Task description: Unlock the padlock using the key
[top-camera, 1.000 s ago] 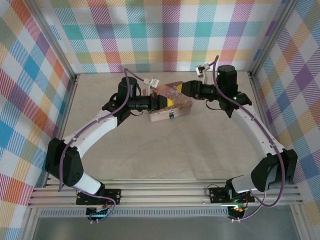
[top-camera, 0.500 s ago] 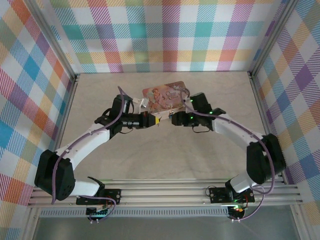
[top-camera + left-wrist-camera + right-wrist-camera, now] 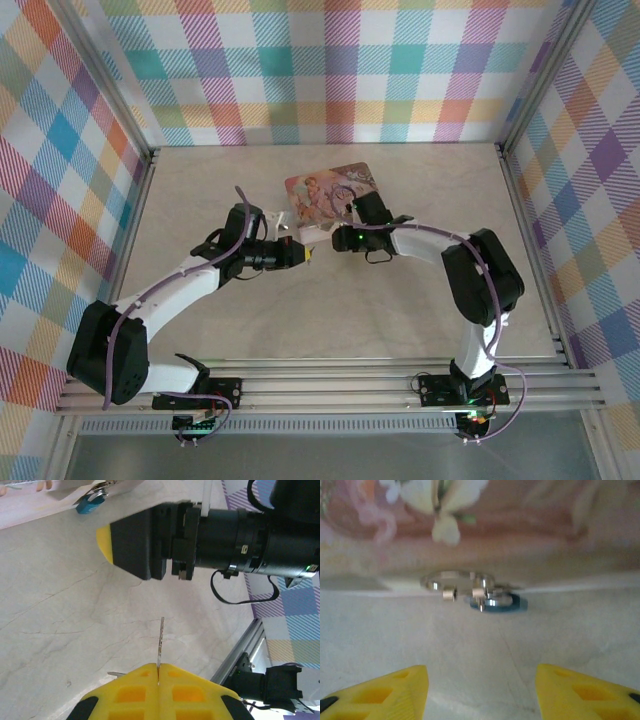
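Progress: early-mid. Done: the thin dull-metal key [image 3: 160, 642] is in hand. The left gripper [image 3: 158, 672] has its yellow fingers pressed together on the key's lower end, blade pointing straight up-frame at bottom centre of the left wrist view.

Not done: key isn't in the lock. The tiny blue-bodied padlock [image 3: 90, 503] w/ thin metal shackle sits upper left in that view, at the edge of the pink floral rectangular tin [image 3: 328, 190], well apart from the key tip. In the right wrist view the padlock is centre frame, low against the tin's wall beside a shiny metal clasp [image 3: 455, 584], just above the pale marbled tabletop [image 3: 480, 640]. It's blurred, so can't tell if the shackle's latched; I'd guess locked. Keyhole's facing: can't tell either. Left to do, prob.: steady the padlock, line the blade up w/ the keyhole, insert, turn, free the shackle.

Right gripper [image 3: 481, 680]: fingers apart, medium gap, nothing btwn them. The yellow tips are in the lower corners of the frame, w/ the padlock ahead of them, not touching.

Pose, top view: the left arm comes from lower left and sweeps up-right to centre frame, wrist approx. level, gripper pointing right. The right arm is folded, elbow at right-middle, forearm running left to centre, gripper aimed up-left at the tin's near edge. The grippers are nearly tip-to-tip just below the tin.
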Tool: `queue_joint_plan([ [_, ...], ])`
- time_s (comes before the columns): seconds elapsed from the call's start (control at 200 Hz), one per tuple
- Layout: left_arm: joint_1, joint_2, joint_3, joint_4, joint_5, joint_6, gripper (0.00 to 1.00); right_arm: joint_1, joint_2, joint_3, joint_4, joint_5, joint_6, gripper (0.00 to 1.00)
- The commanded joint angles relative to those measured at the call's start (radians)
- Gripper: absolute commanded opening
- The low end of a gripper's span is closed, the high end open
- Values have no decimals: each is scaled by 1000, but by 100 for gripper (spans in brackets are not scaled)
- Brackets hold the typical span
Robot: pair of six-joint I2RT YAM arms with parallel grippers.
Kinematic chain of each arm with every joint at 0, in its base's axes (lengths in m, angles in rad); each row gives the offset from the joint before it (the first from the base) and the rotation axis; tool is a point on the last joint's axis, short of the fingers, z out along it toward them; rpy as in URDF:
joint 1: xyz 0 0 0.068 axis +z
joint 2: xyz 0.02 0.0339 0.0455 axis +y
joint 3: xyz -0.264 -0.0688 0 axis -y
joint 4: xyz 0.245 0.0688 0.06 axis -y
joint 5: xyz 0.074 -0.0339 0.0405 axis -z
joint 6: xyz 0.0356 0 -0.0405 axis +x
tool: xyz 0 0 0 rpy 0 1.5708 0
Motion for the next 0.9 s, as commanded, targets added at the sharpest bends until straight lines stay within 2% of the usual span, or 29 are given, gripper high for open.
queue_joint_plan([
  [0.0, 11, -28, -19, 18, -31, -5, 0, -1, 42, 55, 43, 19, -47, 59],
  [0.27, 21, -23, -47, 28, -43, -4, 0, -1, 124, 142, 18, 42, -73, 57],
  [0.56, 25, -26, -63, 42, -50, -6, 0, -1, 160, 197, -4, 52, -100, 48],
  [0.895, 26, -26, -69, 52, -42, 7, 0, -3, 170, 228, -40, 43, -151, 25],
])
